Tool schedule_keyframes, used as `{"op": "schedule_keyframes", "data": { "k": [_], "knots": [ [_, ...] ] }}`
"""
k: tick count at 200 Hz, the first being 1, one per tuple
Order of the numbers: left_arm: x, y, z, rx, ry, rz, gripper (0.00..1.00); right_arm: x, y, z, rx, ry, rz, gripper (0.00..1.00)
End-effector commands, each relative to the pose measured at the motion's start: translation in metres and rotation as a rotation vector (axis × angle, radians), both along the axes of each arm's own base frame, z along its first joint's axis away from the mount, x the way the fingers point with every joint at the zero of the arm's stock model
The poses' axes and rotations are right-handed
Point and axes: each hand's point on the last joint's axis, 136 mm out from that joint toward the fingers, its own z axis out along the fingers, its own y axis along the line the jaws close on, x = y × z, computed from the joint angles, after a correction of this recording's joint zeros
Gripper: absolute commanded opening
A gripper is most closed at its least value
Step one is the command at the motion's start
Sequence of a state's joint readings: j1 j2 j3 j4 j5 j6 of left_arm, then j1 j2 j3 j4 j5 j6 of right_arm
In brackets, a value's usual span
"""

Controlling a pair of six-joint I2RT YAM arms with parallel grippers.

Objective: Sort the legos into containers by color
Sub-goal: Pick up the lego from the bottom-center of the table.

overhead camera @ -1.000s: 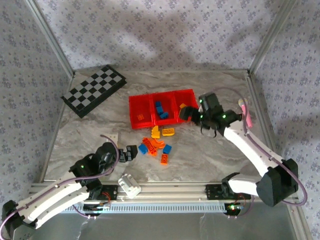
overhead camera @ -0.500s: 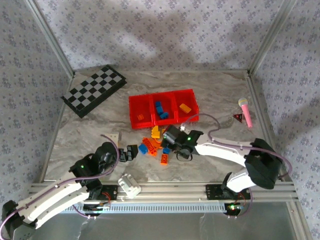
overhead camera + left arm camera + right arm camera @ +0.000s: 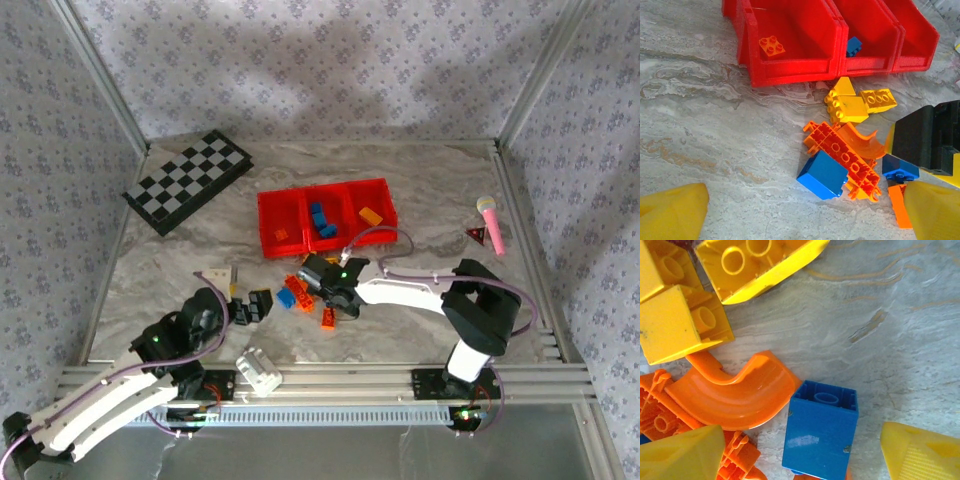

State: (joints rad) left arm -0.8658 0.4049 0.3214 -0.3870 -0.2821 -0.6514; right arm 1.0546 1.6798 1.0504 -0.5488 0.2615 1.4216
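Overhead, finds right gripper (image 3: pixel 330 293) low on the loose legos (image 3: pixel 298 287) just before the red tray (image 3: pixel 270 210), left gripper (image 3: pixel 258 305) near. From left wrist, shows its fingers (image 3: pixel 670 215) apart, nothing held. From right wrist, shows fingers (image 3: pixel 920 455) apart astride a blue brick (image 3: pixel 820 432); advise centring, closing squarely, clearing the orange curve (image 3: pixel 735 395).

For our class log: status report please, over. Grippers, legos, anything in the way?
Left gripper open, empty. Right gripper open, over a blue brick. Most legos loose before the red tray. Orange curved piece crowds that brick.
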Motion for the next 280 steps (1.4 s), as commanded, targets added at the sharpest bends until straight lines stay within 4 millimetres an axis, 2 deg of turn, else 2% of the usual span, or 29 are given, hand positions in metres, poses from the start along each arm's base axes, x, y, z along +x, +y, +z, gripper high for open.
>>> {"op": "schedule_keyframes", "data": {
  "k": [1, 12, 18, 23, 67, 101, 106, 113, 129, 159, 166, 191, 195, 205, 259, 280],
  "knots": [
    [0.002, 0.006, 0.003, 0.019, -0.018, 0.016, 1.0, 0.001, -0.019, -0.002, -0.106, -0.015, -0.039, 0.82],
    [0.001, 0.006, 0.002, 0.022, -0.016, 0.015, 1.0, 0.001, -0.02, -0.005, -0.112, -0.012, -0.041, 0.8],
    [0.001, 0.006, 0.001, 0.022, -0.016, 0.014, 1.0, 0.001, -0.019, -0.006, -0.115, -0.014, -0.04, 0.74],
    [0.002, 0.006, 0.001, 0.022, -0.017, 0.016, 1.0, 0.001, -0.019, -0.008, -0.115, -0.009, -0.039, 0.72],
    [0.001, 0.007, -0.001, 0.026, -0.011, 0.019, 1.0, 0.0, -0.014, -0.017, -0.118, 0.01, -0.031, 0.7],
    [0.001, 0.009, -0.002, 0.026, -0.008, 0.022, 1.0, -0.001, -0.021, -0.027, -0.149, 0.034, -0.035, 0.69],
    [0.001, 0.009, -0.002, 0.026, -0.008, 0.022, 1.0, -0.001, -0.023, -0.028, -0.153, 0.035, -0.037, 0.67],
    [0.001, 0.009, -0.002, 0.026, -0.008, 0.024, 1.0, 0.0, -0.024, -0.028, -0.154, 0.032, -0.041, 0.59],
    [0.0, 0.01, -0.002, 0.027, -0.006, 0.027, 1.0, 0.002, -0.03, -0.028, -0.167, 0.024, -0.045, 0.56],
    [0.0, 0.011, -0.002, 0.023, -0.006, 0.029, 1.0, 0.006, -0.04, -0.024, -0.194, 0.01, -0.053, 0.53],
    [0.0, 0.012, -0.002, 0.024, -0.005, 0.03, 1.0, 0.007, -0.042, -0.024, -0.197, 0.007, -0.053, 0.45],
    [0.0, 0.011, -0.002, 0.021, -0.005, 0.032, 1.0, 0.011, -0.049, -0.019, -0.211, -0.012, -0.062, 0.39],
    [0.0, 0.011, -0.002, 0.021, -0.004, 0.032, 1.0, 0.011, -0.051, -0.019, -0.213, -0.014, -0.061, 0.34],
    [0.0, 0.012, -0.002, 0.021, -0.004, 0.034, 1.0, 0.013, -0.054, -0.017, -0.22, -0.021, -0.063, 0.31],
    [0.0, 0.011, -0.002, 0.017, -0.003, 0.035, 1.0, 0.022, -0.071, -0.004, -0.244, -0.064, -0.073, 0.25],
    [0.001, 0.011, -0.002, 0.02, -0.002, 0.038, 1.0, 0.03, -0.074, 0.008, -0.236, -0.099, -0.068, 0.24]
  ]
}}
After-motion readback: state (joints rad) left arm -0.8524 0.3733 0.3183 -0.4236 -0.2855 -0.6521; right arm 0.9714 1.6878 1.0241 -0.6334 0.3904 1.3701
